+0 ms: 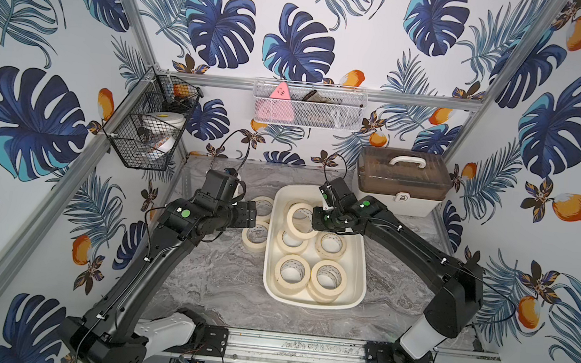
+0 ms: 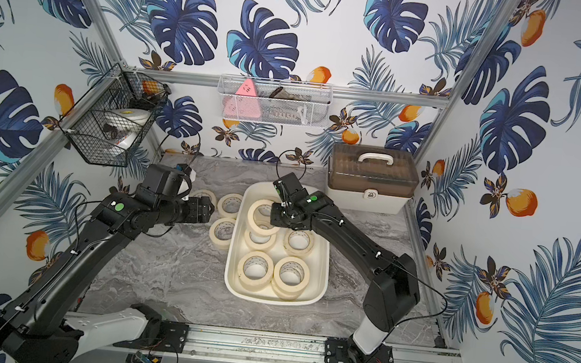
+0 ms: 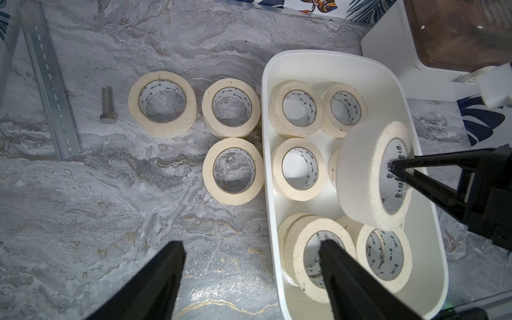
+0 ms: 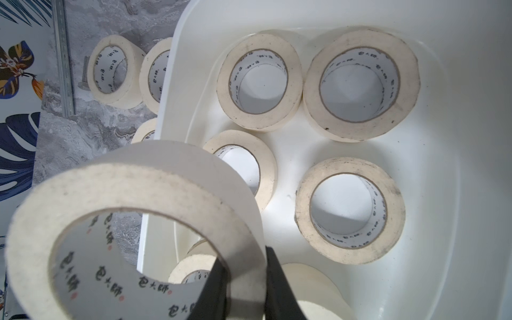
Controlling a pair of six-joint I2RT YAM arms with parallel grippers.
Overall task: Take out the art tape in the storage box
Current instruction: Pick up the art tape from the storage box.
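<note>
- The storage box [image 1: 355, 268] sat in the middle of the worktop [image 1: 206, 283], its long axis running from the arms' bases toward the back wall.
- The right hand [image 4: 243, 288] was closed on one roll of art tape [image 4: 133, 180], pinching the ring's wall with one finger inside the core and the other on the outer tape.
- That held roll [image 1: 290, 222] hung above the far half of the box, tilted, so that its open face pointed up and toward the right arm, with its hole axis slanted rather than upright.
- The other rolls in the box [image 3: 277, 169] lay flat, with their holes pointing straight up. At the near end some of them were stacked.
- Three rolls [image 3: 207, 171] lay flat on the worktop just beside the box's left wall, holes up, close together.
- The left hand [image 3: 250, 243] was wide open and empty, held high above the box's left rim near those three rolls.
- A bolt [image 3: 106, 105] lay on the worktop beyond the outermost roll.
</note>
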